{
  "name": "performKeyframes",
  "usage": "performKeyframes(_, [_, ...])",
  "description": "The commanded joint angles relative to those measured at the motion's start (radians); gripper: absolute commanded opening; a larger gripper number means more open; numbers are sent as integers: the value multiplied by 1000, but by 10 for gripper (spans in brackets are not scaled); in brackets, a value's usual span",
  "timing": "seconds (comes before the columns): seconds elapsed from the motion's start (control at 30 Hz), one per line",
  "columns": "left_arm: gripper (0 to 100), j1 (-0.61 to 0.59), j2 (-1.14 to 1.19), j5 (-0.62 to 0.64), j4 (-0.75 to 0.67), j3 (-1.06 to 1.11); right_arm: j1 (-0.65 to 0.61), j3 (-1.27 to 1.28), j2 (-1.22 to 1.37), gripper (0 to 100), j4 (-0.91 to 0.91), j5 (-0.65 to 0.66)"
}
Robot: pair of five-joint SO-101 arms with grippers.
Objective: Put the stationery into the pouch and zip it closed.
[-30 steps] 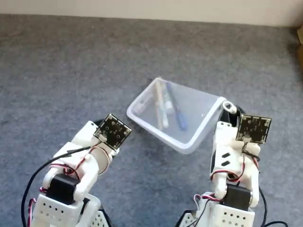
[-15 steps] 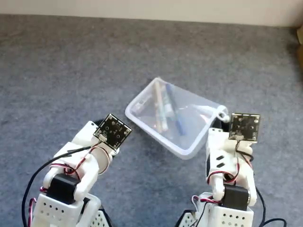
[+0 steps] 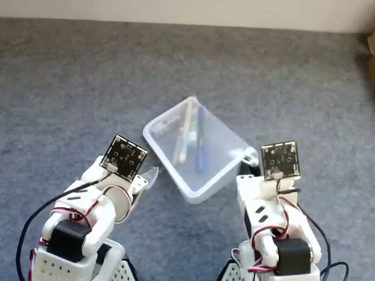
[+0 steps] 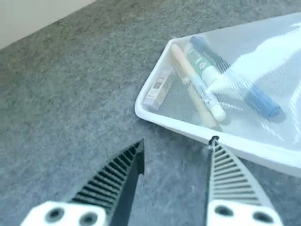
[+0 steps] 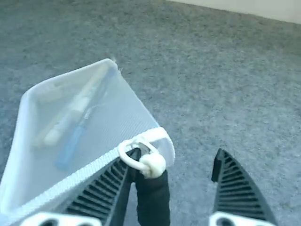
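pouch [image 3: 190, 153], pens [image 3: 188, 137] inside: sliding from centre-right toward frame centre on carpet [image 3: 70, 76]. zip ring [image 5: 141, 157] resting against right gripper [image 5: 171, 174], fingers spread open. left gripper [image 4: 174, 160] drawing back, fingers open. zip probably nearing its end.

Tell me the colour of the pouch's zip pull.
White. The right wrist view shows the zip pull best.

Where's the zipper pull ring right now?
In the high view, the zipper pull ring sits at the right corner of the pouch, against one of the right arm's open jaws.
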Motion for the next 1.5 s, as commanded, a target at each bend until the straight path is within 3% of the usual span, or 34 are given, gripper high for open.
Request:
performKeyframes(0.0, [214,-12,-4,11,41,-56,-65,-111,8,235,110,8])
performKeyframes(0.13, [213,-13,-4,12,81,-56,-159,-159,10,235,260,6])
performKeyframes(0.37, [213,-162,-4,14,81,-50,-217,-159,13,235,377,5])
performKeyframes(0.53, [213,-243,-4,14,74,13,-219,-157,41,235,386,5])
performKeyframes(0.7, [213,-282,-4,14,71,76,-219,-159,226,235,381,5])
performKeyframes(1.0, [213,-438,-4,14,-86,231,-213,-159,314,206,378,8])
performKeyframes(1.17, [59,-524,-4,9,-141,302,-150,-71,229,0,259,14])
performKeyframes(1.23, [0,-524,-4,6,-153,317,-90,5,196,22,180,14])
performKeyframes(1.47, [6,-519,-4,-18,-163,364,76,252,70,18,-45,14])
